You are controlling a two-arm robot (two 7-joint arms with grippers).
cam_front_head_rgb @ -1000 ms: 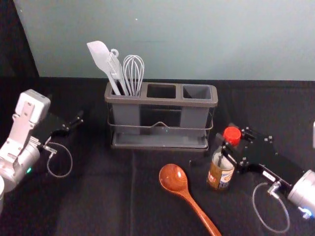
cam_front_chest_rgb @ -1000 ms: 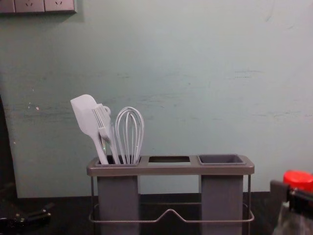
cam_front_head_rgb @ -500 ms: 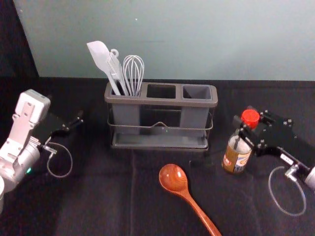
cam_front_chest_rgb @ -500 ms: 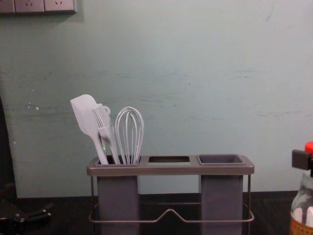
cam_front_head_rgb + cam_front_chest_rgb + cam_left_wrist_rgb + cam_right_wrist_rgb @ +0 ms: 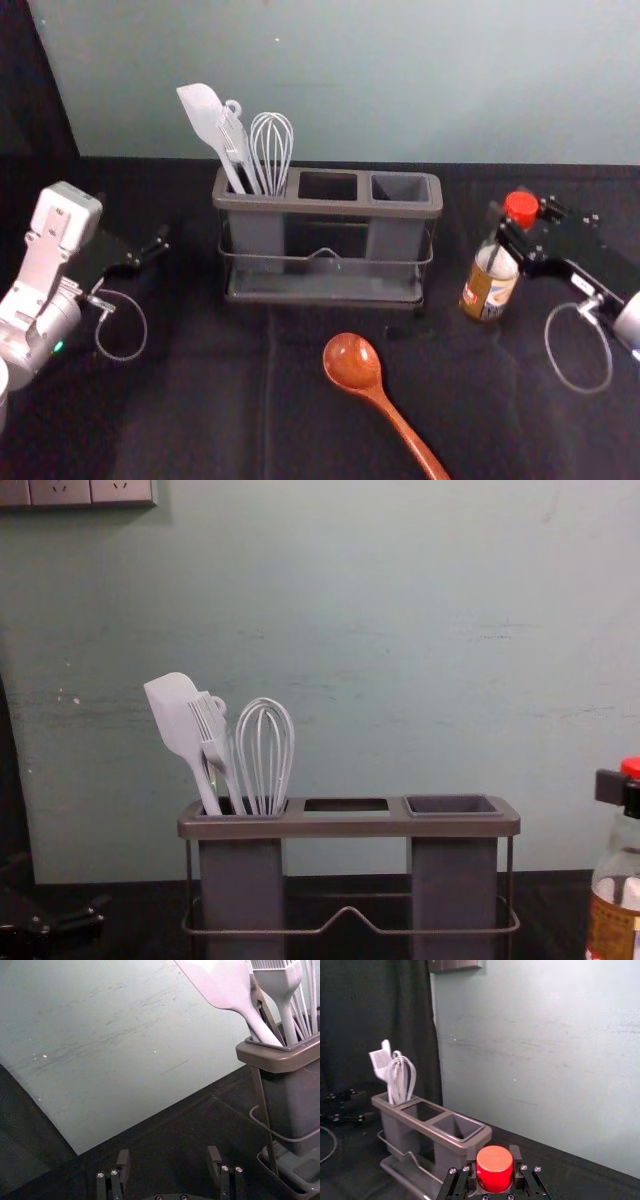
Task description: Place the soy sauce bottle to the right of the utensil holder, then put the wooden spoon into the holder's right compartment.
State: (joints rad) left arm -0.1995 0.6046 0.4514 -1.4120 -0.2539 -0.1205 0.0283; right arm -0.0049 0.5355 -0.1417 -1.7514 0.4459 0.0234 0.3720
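Now my right gripper [image 5: 494, 1155] clasps the bottle [image 5: 488, 292] right of the holder [image 5: 330, 207]; release and spoon [image 5: 352, 362] remain; left gripper [image 5: 168, 1153] parked left, wide open.

The utensil holder [image 5: 328, 207] stands toward the back edge of the counter [image 5: 200, 400], with the spatula [image 5: 201, 110], brush [image 5: 236, 145] and whisk [image 5: 272, 150] in its left compartment [image 5: 256, 230]. Right of it is the soy sauce bottle [image 5: 490, 288]. The spoon [image 5: 351, 362] lies before the holder, handle angling rightward toward the counter's front edge.

Left gripper [image 5: 156, 248] parked left, fingers apart; right gripper [image 5: 505, 232] far right, clamped
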